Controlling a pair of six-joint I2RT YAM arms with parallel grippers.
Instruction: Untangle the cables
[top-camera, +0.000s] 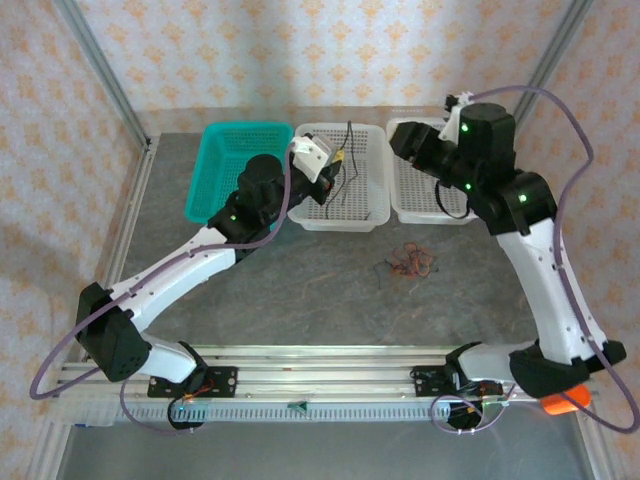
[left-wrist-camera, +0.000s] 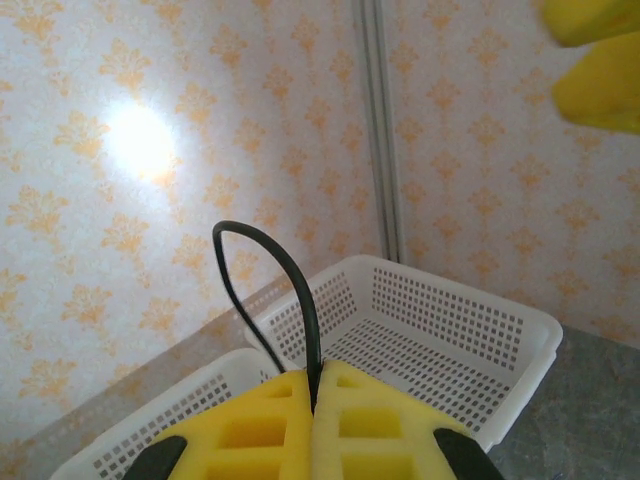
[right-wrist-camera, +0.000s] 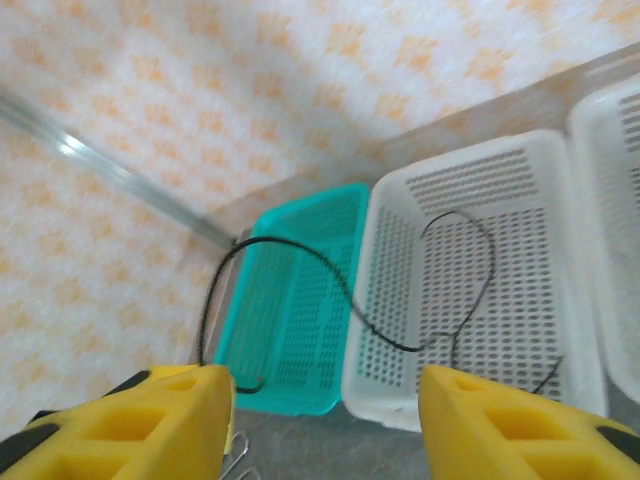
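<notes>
Looking down from the top external view, the left gripper (top-camera: 337, 158) is hanging over the middle white basket (top-camera: 372, 215). It is pinching a black cable (top-camera: 348, 135) that is rising above the fingers and trailing down into that basket. The right gripper (top-camera: 397, 138) is hovering where the middle basket meets the right white basket (top-camera: 430, 215); its jaws are too small here to judge. A teal basket (top-camera: 215, 170) is sitting just left of the middle one. A small bundle of orange-red and black cables (top-camera: 412, 263) is lying on the table (top-camera: 300, 285), nearer than the baskets and apart from both grippers.

Moving to the left wrist view, the left gripper (left-wrist-camera: 312, 395) is showing its yellow fingers pressed together on the black cable (left-wrist-camera: 300, 290), which is arching up out of their seam. The middle white basket (left-wrist-camera: 150, 420) and right white basket (left-wrist-camera: 520, 330) are lying beyond.

Turning to the right wrist view, the right gripper (right-wrist-camera: 325, 400) is standing with its yellow fingers (right-wrist-camera: 150, 415) spread wide and nothing between them. The black cable (right-wrist-camera: 300, 250) is looping across in front of the teal basket (right-wrist-camera: 330, 200) and the middle white basket (right-wrist-camera: 385, 260). One stretch is running close by the left-hand finger, and contact cannot be told.
</notes>
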